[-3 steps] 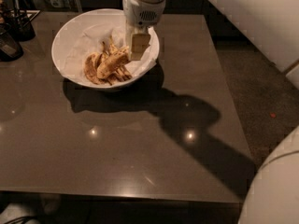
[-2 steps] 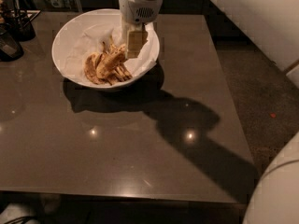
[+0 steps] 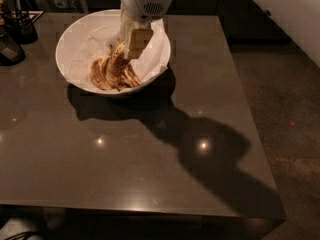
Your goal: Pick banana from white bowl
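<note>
The jaws of the gripper [image 3: 131, 46] appear clamped on the upper end of the banana [image 3: 116, 64], which leans steeply beside other bananas [image 3: 100, 75] on crumpled paper [image 3: 86, 43] inside the white bowl [image 3: 61, 63] on the tabletop [image 3: 150, 169], left of centre.

Dark table [image 3: 125, 174] bears the white bowl [image 3: 76, 38], gripper [image 3: 134, 47] low over it.
</note>
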Available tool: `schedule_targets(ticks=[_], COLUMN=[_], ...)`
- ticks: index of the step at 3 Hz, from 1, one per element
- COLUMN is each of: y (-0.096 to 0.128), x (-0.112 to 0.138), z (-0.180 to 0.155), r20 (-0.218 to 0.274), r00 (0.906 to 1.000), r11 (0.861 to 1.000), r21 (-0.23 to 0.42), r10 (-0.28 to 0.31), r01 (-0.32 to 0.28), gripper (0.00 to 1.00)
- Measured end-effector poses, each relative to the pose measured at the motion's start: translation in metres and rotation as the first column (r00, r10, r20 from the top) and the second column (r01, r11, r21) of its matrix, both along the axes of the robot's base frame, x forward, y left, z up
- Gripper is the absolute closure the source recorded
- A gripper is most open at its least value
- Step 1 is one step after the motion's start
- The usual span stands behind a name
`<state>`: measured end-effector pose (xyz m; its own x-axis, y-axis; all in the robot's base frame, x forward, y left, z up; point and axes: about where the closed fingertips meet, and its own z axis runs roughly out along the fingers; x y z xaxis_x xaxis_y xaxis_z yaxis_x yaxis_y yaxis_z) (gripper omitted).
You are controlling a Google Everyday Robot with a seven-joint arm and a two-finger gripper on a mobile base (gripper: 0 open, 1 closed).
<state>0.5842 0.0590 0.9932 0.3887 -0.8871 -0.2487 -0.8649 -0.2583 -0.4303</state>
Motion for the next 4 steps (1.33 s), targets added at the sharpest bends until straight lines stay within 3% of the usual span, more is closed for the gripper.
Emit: schedule_targets(ticks=[1, 2, 4], y=[-0.002, 0.002, 0.02], x=[-0.008, -0.007, -0.053], z=[0.005, 0.012, 0.032], r20=[0.026, 0.048, 0.121], r00=[0.9996, 0.9987, 0.9895], r11=[0.996, 0.996, 0.986], r21=[0.089, 0.086, 0.136], r10=[0.013, 0.017, 0.079], r01=[-0.015, -0.021, -0.096], gripper=[1.0, 1.0, 1.0])
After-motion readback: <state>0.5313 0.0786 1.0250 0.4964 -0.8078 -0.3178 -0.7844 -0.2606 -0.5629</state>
